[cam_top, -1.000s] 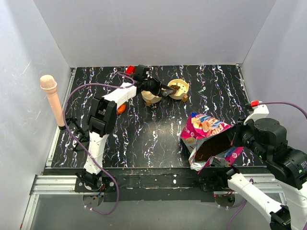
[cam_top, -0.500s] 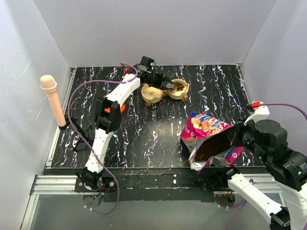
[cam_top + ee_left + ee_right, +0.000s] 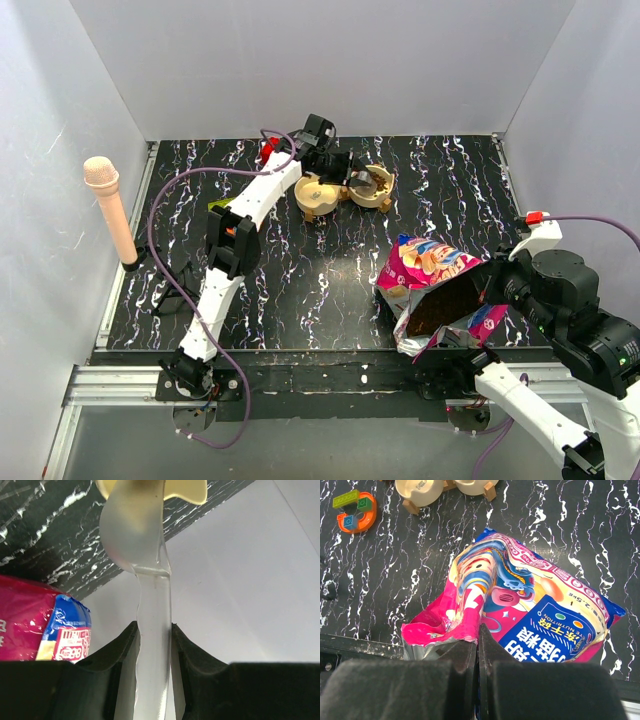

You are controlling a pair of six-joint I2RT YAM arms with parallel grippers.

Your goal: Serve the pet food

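Pet food (image 3: 376,182) lies in the right-hand bowl (image 3: 386,198). The left arm has reached farther back. Left fingers (image 3: 116,656) clench the clear plastic scoop (image 3: 134,535) at the bowl's rim, so dispensing appears under way. Right fingers (image 3: 462,652) pinch the bag (image 3: 530,615) open.

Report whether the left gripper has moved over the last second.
Yes. The left gripper has shifted right and toward the back wall, ending nearer the right bowl.
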